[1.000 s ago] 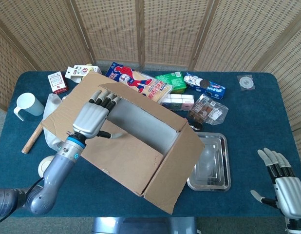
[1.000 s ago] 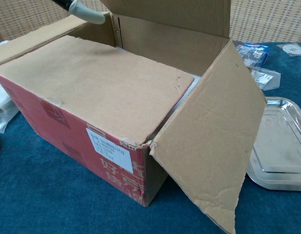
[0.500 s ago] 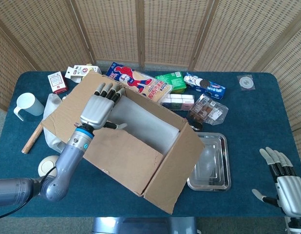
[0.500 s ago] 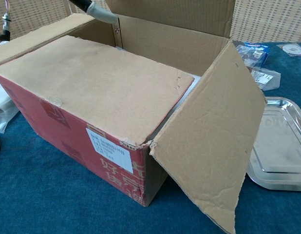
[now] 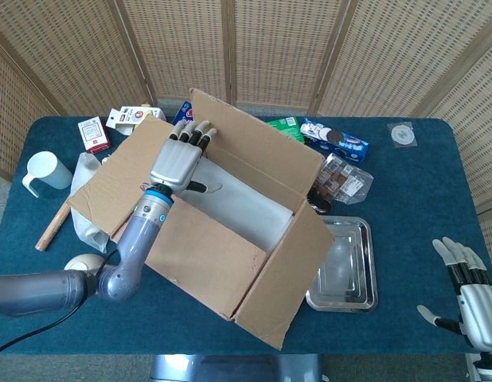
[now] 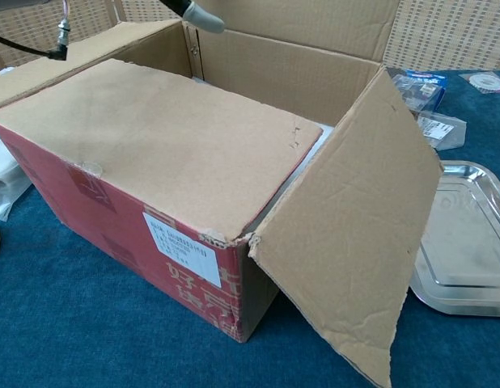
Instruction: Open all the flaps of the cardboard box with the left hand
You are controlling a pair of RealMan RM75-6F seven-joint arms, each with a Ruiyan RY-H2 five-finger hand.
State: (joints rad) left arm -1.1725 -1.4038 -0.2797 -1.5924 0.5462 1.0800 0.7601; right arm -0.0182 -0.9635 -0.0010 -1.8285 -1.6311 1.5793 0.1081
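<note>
Blue table (image 5: 405,215): cardboard box (image 6: 177,162) w/ white label (image 6: 179,249), red Chinese print.

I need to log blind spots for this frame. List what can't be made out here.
- Box contents: in chest view the near flap covers most of the cardboard box.
- Left robot hand: chest view shows only a fingertip at the top edge.
- Right robot hand: head view's bottom corner crops it.
- Snack packs: labels too small.
</note>
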